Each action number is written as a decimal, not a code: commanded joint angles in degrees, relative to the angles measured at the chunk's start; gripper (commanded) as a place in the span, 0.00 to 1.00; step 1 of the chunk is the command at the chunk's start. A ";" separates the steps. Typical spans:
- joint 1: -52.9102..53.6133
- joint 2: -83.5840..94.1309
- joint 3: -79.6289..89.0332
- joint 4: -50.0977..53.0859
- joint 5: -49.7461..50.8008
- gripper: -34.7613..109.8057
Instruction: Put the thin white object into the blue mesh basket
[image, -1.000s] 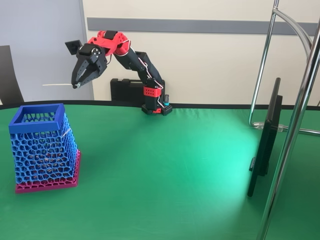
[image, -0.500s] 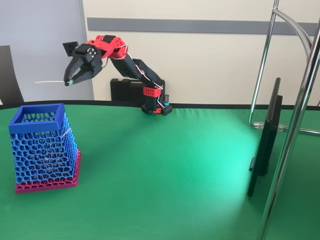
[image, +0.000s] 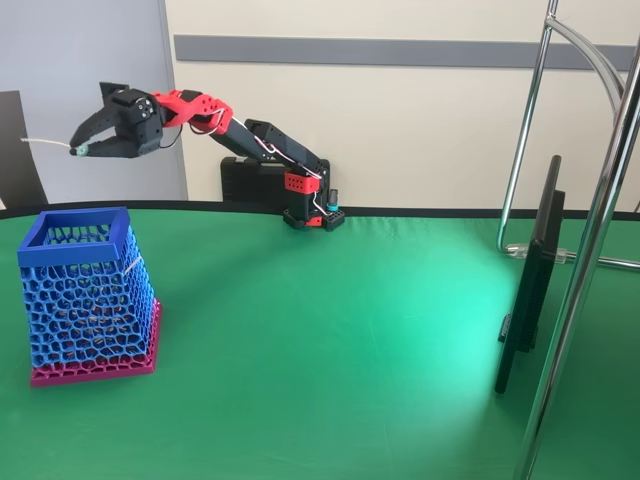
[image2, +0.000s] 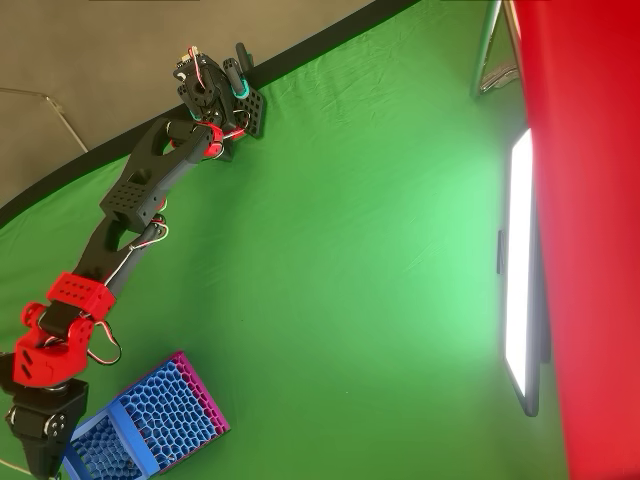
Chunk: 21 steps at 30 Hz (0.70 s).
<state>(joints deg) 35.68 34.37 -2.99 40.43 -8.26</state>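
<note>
Stick carried in the air, basket not yet filled

The gripper (image: 78, 150) is clenched on the thin white object (image: 45, 143), which sticks out to the left in the fixed view, high above the blue mesh basket (image: 75, 229) (the basket stands on the green table (image: 350, 330)). The pick seems done; what is left, I judge, is to lower and release over the opening.

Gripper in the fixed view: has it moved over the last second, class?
Yes. The gripper has swung left and slightly up, carrying the white stick; it is now above the basket, which has stayed put.
</note>
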 joint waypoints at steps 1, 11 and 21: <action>-0.44 0.62 2.02 -5.80 -1.41 0.27; -1.05 1.32 13.62 -19.78 0.70 0.27; -0.35 4.39 16.26 -21.09 14.06 0.29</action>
<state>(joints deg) 35.51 33.93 13.45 20.04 3.08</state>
